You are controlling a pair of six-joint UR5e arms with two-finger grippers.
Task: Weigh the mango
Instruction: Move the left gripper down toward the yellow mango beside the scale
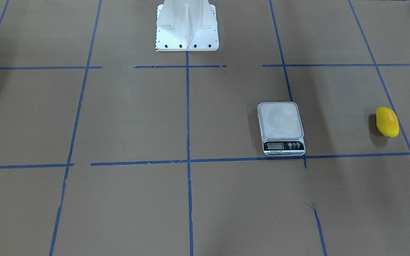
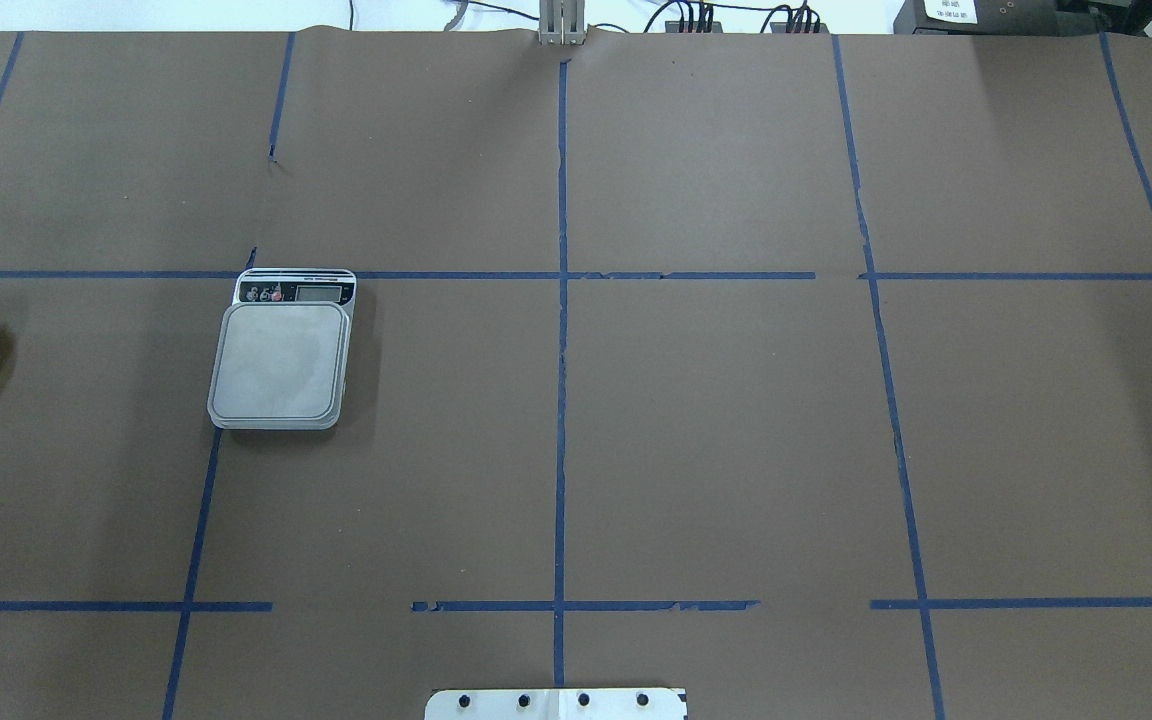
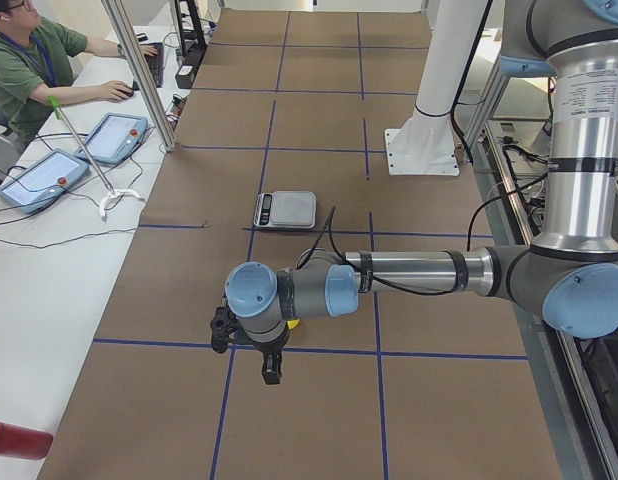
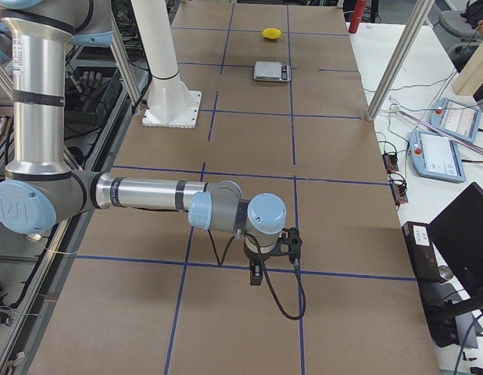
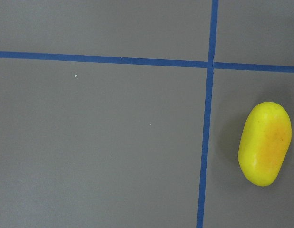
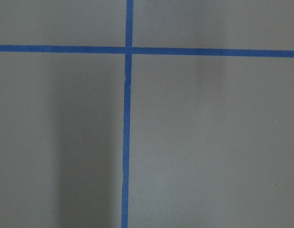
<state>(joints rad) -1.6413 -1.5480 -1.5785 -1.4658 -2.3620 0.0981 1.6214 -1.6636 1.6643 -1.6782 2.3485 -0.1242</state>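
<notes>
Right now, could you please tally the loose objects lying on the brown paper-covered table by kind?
Small oblong yellow mango with an orange blush: 1
Flat silver digital kitchen scale: 1
Total: 2

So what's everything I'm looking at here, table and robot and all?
Mango: one, yellow with orange blush, on the table at the robot's far left.
Scale: one, silver, platform bare, apart from the mango, toward the centre.
Table: one, brown paper, blue tape grid.
Pedestal: one, white, robot's table edge.
Control tablets: two, grey, side bench.
Person: one, green shirt, at that bench.
Left arm: one, silver and blue, by the mango; left gripper unclear.
Right arm: one, same colours, robot's right end; right gripper unclear.
</notes>
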